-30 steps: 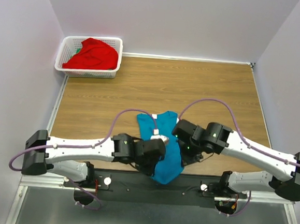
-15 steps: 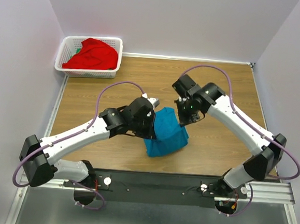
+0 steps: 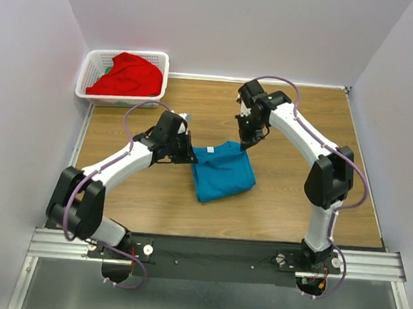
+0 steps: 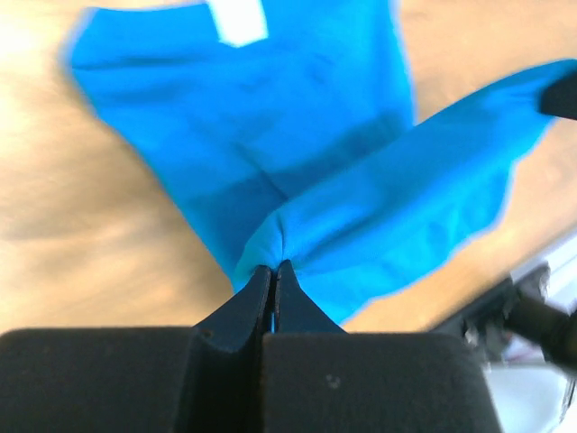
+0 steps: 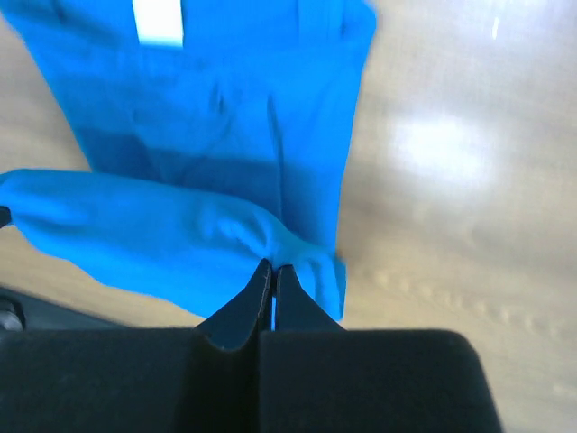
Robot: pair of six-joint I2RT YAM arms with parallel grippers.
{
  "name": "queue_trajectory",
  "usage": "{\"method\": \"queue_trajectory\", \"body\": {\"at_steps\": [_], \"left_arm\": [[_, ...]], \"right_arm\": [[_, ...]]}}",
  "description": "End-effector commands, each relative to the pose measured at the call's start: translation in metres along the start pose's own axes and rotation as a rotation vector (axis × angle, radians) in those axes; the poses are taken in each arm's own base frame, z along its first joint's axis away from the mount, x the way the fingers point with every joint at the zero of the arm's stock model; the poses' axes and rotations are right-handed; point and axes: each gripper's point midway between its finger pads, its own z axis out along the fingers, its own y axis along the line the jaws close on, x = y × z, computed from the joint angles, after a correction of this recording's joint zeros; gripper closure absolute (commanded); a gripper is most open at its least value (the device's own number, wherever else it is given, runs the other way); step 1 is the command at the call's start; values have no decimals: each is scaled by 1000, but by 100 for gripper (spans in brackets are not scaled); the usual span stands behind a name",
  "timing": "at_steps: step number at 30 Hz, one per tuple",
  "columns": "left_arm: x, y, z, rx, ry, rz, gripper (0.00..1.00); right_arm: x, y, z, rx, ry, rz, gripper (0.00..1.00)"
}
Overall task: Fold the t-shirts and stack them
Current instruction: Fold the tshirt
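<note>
In the middle of the wooden bench [image 3: 281, 203], the teal-blue t-shirt [image 3: 223, 174] lies partly folded, and its far edge is held up off the wood. The jaws of the left arm [image 3: 120, 163] are pinched tight on the shirt's far left corner, and the jaws of the right arm [image 3: 301, 137] are pinched tight on its far right corner, so the cloth stretches between them. Far back at the left corner, the red t-shirt [image 3: 127, 74] sits bunched up in the white basket [image 3: 121, 100].
</note>
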Motion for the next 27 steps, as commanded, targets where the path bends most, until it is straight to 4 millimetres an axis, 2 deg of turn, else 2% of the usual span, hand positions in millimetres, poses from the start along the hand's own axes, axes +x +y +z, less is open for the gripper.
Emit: {"method": "queue_trajectory", "body": {"at_steps": [1,5,6,7,8,9,11,13,15,17,18,19,20,22,23,24,25,26,27], "left_arm": [[-23,22,21,24,-44,2,100],[-32,40,44,-4,-36,4,100],[-40,40,48,-6,-50,10,100],[-39,45,57,-16,-37,6,100],[-47,45,60,-17,-57,11,100],[-48,51,65,-38,-55,1,100],[-48,53,69,-45,-52,-5,100],[-46,56,71,-53,-54,-14,100],[-43,60,70,-72,-56,-25,98],[-47,62,61,-101,-96,-35,86],[-59,60,49,-115,-157,-30,76],[-63,58,42,-119,-185,-28,68],[-67,55,36,-119,-216,-24,60],[-78,51,18,-131,-284,-2,40],[-81,49,13,-134,-299,19,39],[-81,47,8,-137,-304,33,39],[-84,40,-2,-140,-334,62,39],[-83,34,-6,-136,-346,80,39],[-84,26,-16,-127,-379,96,39]], "right_arm": [[-36,-7,39,-50,-33,2,99],[-46,-15,67,-71,-32,38,99],[-41,-19,80,-67,-6,50,99],[-39,-21,86,-66,-3,69,99],[-43,-25,92,-73,-22,79,99],[-37,-28,99,-70,-8,96,99],[-38,-31,106,-71,-21,105,98],[-37,-33,107,-68,-24,103,91],[-38,-32,103,-74,-36,100,79],[-46,-30,88,-79,-85,95,65],[-52,-31,79,-68,-120,99,62],[-56,-31,71,-64,-148,98,60],[-68,-29,50,-69,-221,94,57],[-70,-35,41,-47,-261,101,56],[-77,-40,25,-46,-314,115,55],[-69,-45,27,-46,-306,131,55],[-76,-50,20,-67,-355,156,55],[-73,-44,18,-102,-370,154,55],[-61,-37,9,-192,-373,166,55]]}}
